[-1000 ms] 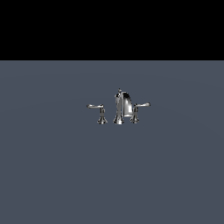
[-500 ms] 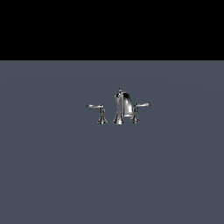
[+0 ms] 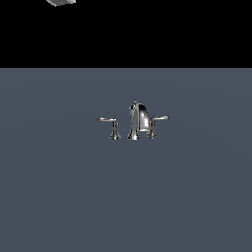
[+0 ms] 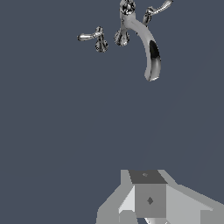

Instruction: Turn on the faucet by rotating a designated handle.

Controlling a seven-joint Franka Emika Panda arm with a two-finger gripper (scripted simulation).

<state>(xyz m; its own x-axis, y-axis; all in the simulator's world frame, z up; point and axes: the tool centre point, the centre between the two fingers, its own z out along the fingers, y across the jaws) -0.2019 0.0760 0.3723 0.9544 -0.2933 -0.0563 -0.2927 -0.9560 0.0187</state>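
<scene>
The chrome faucet (image 3: 138, 121) stands in the middle of the grey floor, its arched spout (image 4: 150, 52) curving toward the wrist camera. The handle (image 3: 107, 119) is the thin lever on the exterior view's left, set apart from the spout on its own flared post; the wrist view shows the handle (image 4: 90, 36) too. A like lever (image 3: 160, 118) sits close against the spout on the other side. My gripper (image 4: 148, 199) shows only as grey blocks at the wrist picture's edge, far from the faucet and touching nothing. Its fingers cannot be made out.
A grey bit of the arm (image 3: 61, 2) pokes in at the top edge of the exterior view, high above the grey floor (image 3: 126, 197). Black background lies behind the floor.
A grey part of the arm has come into view at the exterior view's top edge. The faucet and both levers have not moved.
</scene>
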